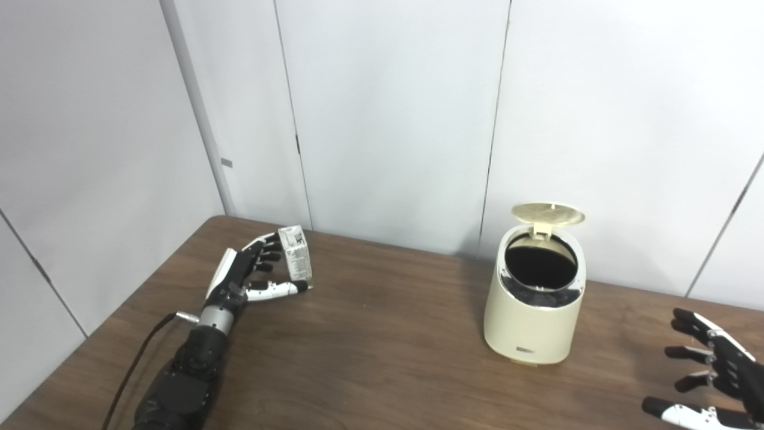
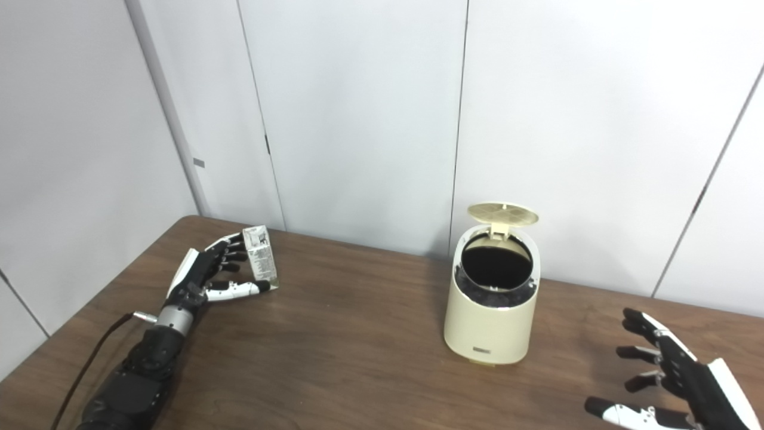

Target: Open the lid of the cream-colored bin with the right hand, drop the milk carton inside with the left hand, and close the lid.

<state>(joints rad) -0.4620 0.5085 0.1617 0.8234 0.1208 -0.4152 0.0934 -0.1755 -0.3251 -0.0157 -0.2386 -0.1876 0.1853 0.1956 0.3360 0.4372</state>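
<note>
2 hands are at work: with the lid (image 1: 548,214) already up, the left hand (image 1: 248,269), fingers spread beside the milk carton (image 1: 295,253) standing far left on the table (image 1: 382,358), should close squarely around it before lifting toward the cream-colored bin (image 1: 534,322), while the right hand (image 1: 713,373) waits open.

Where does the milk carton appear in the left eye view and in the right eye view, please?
Left eye view: milk carton stands left of centre, at the left hand.
Right eye view: the carton sits further left, same height.
Shared landmark: the cream-colored bin, lid raised, to its right.
</note>
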